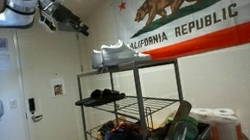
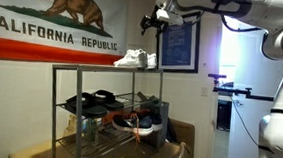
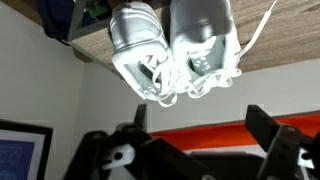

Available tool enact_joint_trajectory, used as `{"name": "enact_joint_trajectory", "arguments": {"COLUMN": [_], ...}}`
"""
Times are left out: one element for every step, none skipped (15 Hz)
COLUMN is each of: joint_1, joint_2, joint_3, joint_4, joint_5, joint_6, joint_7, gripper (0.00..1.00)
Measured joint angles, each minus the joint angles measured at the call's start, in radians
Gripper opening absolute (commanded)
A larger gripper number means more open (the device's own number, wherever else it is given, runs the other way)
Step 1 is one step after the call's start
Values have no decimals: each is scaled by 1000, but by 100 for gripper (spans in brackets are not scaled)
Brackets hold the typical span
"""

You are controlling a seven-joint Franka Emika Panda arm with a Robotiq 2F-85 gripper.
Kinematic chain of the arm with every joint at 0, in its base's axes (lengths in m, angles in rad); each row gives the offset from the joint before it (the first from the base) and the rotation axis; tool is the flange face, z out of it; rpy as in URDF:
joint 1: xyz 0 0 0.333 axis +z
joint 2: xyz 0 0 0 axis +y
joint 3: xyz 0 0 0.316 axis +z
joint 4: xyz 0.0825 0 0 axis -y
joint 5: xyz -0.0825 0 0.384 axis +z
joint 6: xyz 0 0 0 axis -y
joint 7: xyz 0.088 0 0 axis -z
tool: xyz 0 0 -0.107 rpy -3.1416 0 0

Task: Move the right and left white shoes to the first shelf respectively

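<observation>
The two white shoes stand side by side on the first shelf [image 1: 156, 61], the top tier of the dark metal rack, in both exterior views [image 1: 117, 53] [image 2: 135, 59]. The shelf also shows in the other exterior view [image 2: 92, 68]. The wrist view stands upside down and shows both shoes heel-on, one [image 3: 140, 45] beside the other [image 3: 203, 40], laces hanging loose. My gripper [image 1: 80, 28] [image 2: 150, 25] hangs in the air above and beside the shoes, apart from them. Its fingers [image 3: 200, 125] are spread wide and hold nothing.
Dark shoes [image 1: 99, 96] [image 2: 95, 104] lie on the middle wire tier and more shoes [image 1: 125, 136] on the lower one. A California flag [image 1: 188, 19] hangs behind the rack. A bin [image 1: 181, 134], a door [image 1: 3, 99] and a framed picture [image 2: 182, 47] stand nearby.
</observation>
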Motion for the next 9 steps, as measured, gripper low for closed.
{"name": "enact_joint_trajectory", "arguments": {"joint_1": [1,3,3,4,5,6,8,11,13], "joint_2": [16,31,43,52,58,63,66,68,69], "joint_3": [-2,-6,-9,-10,-10,-10,-10,-10,-10], "joint_4": [42,81,112,132,142,147,148,149,149], "joint_5": [39,84,109,119,120,120,120,120,120], "joint_6": [-53,-99,-128,-141,-147,-148,-148,-148,-148], "joint_7": [-55,-109,-143,-159,-162,-163,-163,-163,-163], "gripper": [100,100,100,100,100,100,100,100,100]}}
